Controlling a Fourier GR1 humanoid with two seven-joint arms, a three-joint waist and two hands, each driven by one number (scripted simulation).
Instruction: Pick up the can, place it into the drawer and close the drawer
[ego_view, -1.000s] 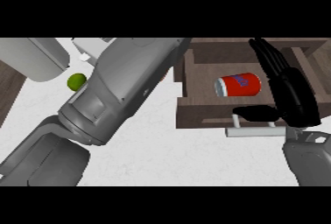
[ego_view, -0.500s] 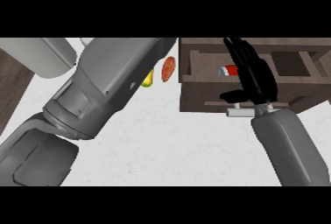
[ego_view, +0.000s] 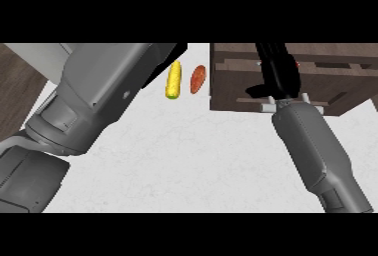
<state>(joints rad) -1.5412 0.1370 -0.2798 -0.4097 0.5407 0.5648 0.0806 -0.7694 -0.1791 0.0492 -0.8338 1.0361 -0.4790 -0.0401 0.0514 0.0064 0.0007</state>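
The dark wooden drawer (ego_view: 235, 82) stands at the upper right, with its pale handle (ego_view: 319, 103) on the near side. My right hand (ego_view: 277, 75) lies over the drawer with its fingers straight and pointing away, the wrist right at the handle. Just a red sliver of the can (ego_view: 297, 64) shows inside the drawer, beside the fingers; the hand hides the rest. My left forearm (ego_view: 103, 100) fills the left side. Only a black edge of the left hand (ego_view: 164, 64) shows at its far end.
A yellow corn cob (ego_view: 173, 80) and an orange-red vegetable (ego_view: 198, 79) lie on the white counter (ego_view: 192, 155) just left of the drawer. The counter's left edge, with dark wood (ego_view: 18, 80) beyond it, runs along the far left.
My right hand has moved left from beside the can to over the drawer's middle, hiding the can. The view has shifted; corn and the orange-red vegetable now show.
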